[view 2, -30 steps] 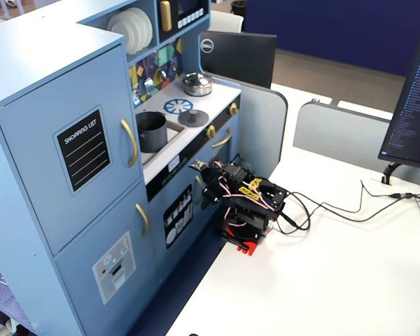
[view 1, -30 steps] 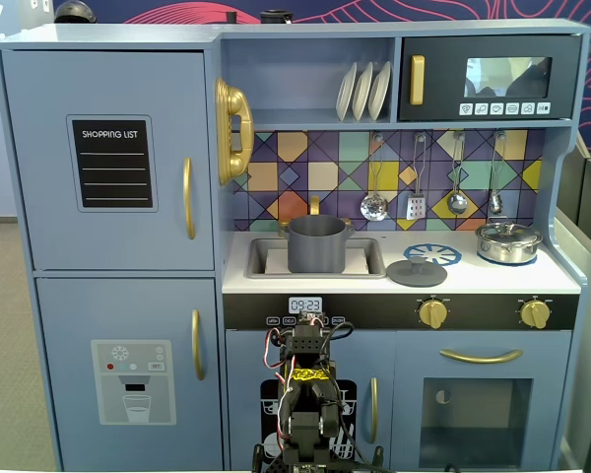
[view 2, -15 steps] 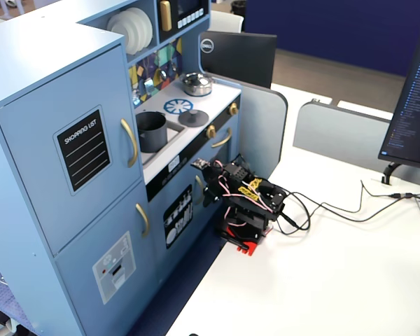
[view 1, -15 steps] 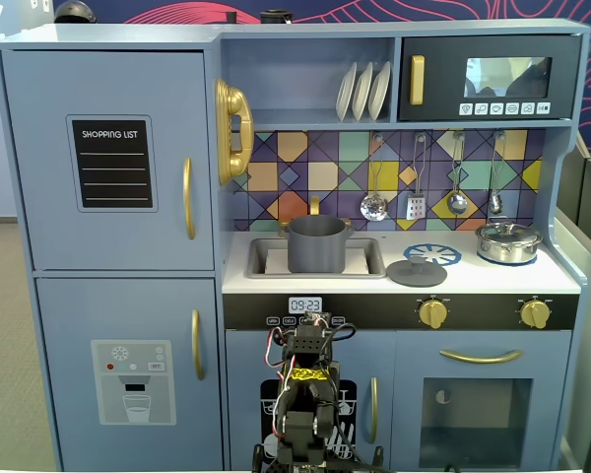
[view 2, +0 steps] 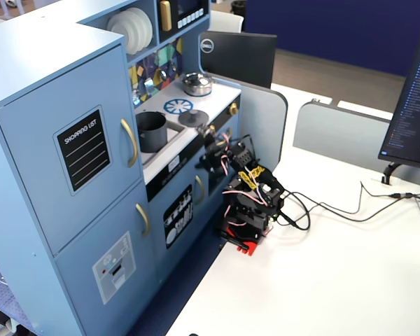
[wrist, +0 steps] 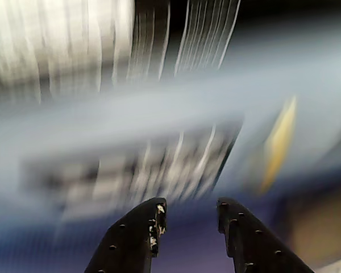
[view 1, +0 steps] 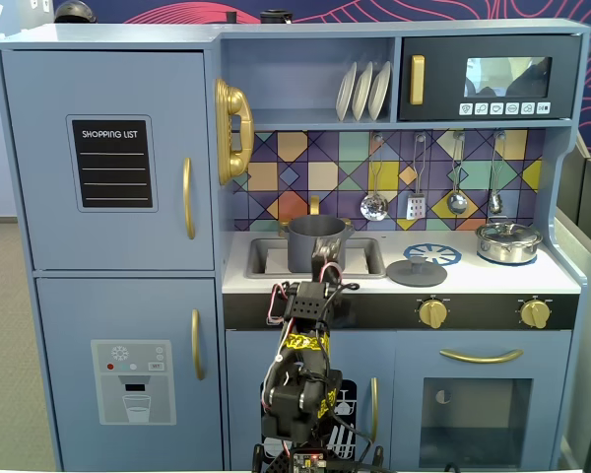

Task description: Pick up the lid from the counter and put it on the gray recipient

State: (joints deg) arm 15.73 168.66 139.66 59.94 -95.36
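The dark-gray lid (view 1: 417,271) lies flat on the white counter (view 1: 492,280), in front of the printed burner circle. It also shows in the other fixed view (view 2: 194,117). The gray recipient (view 1: 315,242) stands uncovered in the sink cut-out, left of the lid, and shows from the side too (view 2: 150,131). My gripper (view 1: 323,284) is below the counter's front edge, facing the kitchen's front panel (view 2: 211,150). In the blurred wrist view the gripper (wrist: 191,208) has its jaws apart with nothing between them. The lid and pot do not show there.
A shiny silver lidded pot (view 1: 508,241) stands at the counter's right end. Utensils (view 1: 416,187) hang on the tiled back wall. Gold knobs (view 1: 432,313) line the front panel. A monitor (view 2: 411,98) and cables (view 2: 336,210) are on the white table.
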